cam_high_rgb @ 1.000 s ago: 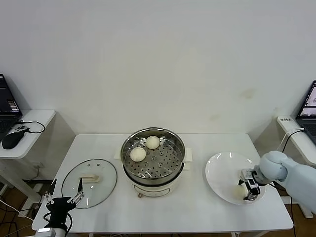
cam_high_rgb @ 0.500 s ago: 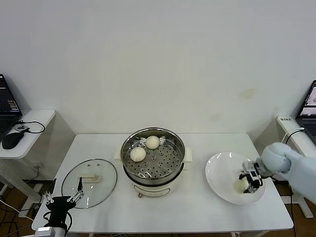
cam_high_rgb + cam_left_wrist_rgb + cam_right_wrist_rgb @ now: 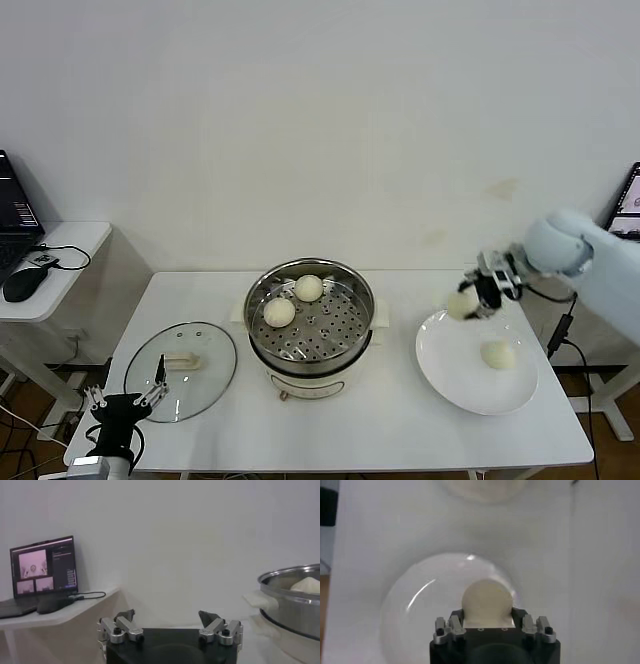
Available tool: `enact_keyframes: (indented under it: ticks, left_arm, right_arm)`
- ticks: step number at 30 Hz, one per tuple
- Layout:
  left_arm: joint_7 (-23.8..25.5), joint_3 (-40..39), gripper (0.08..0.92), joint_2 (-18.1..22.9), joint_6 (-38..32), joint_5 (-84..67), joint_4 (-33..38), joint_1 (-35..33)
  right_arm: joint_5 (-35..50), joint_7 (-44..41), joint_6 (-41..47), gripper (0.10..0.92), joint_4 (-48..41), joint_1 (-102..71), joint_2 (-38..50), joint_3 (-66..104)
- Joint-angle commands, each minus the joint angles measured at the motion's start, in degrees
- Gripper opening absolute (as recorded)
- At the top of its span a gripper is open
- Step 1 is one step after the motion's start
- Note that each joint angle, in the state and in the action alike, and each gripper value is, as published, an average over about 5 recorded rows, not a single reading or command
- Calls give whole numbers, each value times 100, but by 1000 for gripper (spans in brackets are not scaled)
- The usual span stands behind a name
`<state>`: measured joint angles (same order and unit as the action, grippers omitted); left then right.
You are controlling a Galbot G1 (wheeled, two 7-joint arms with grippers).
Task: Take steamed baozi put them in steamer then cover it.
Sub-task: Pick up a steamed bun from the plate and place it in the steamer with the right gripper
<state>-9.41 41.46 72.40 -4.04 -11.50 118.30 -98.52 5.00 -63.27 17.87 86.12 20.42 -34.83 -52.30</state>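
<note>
My right gripper (image 3: 476, 297) is shut on a cream-white baozi (image 3: 462, 304) and holds it in the air above the far left rim of the white plate (image 3: 445, 372). The right wrist view shows that baozi (image 3: 487, 602) between the jaws, over the plate (image 3: 405, 610). One baozi (image 3: 497, 354) lies on the plate. Two baozi (image 3: 280, 312) (image 3: 309, 288) sit in the steel steamer (image 3: 340, 336) on its cream pot base, mid table. The glass cover (image 3: 215, 370) lies flat on the table at the left. My left gripper (image 3: 125, 405) is open and idle by the table's front left corner.
The steamer's rim (image 3: 295, 585) shows in the left wrist view with a baozi (image 3: 306, 584) inside. A side desk (image 3: 60, 240) with a laptop and mouse stands at the left. Another laptop (image 3: 630, 215) stands at the far right.
My right gripper has lifted one baozi off the plate and carried it up and leftward toward the steamer. One baozi is left on the plate. The left arm has hardly moved.
</note>
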Motion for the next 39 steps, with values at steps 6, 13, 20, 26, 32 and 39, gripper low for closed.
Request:
enact_keyframes:
  ticks: [6, 13, 20, 26, 32, 39]
  left_arm:
    - [3, 74, 823, 6, -17, -16, -56, -19]
    - [6, 197, 823, 23, -19, -49, -24, -67]
    - [5, 280, 823, 44, -24, -88, -6, -100]
    - [3, 316, 823, 67, -55, -100, -12, -118]
    - [6, 359, 823, 64, -92, -131, -39, -142]
    - [-2, 359, 823, 76, -110, -131, -44, -157]
  right_arm:
    - [819, 417, -89, 602, 32, 1498, -1825, -1194]
    - [820, 553, -814, 606, -155, 1017, -2599, -1447]
    - [313, 700, -1506, 611, -221, 710, -2919, -1810]
    - [-257, 676, -2034, 609, -361, 685, -3085, -1986]
    - [-314, 598, -2345, 611, -323, 735, -3173, -2113]
    - [-547, 486, -2541, 611, -297, 700, -3202, -2186]
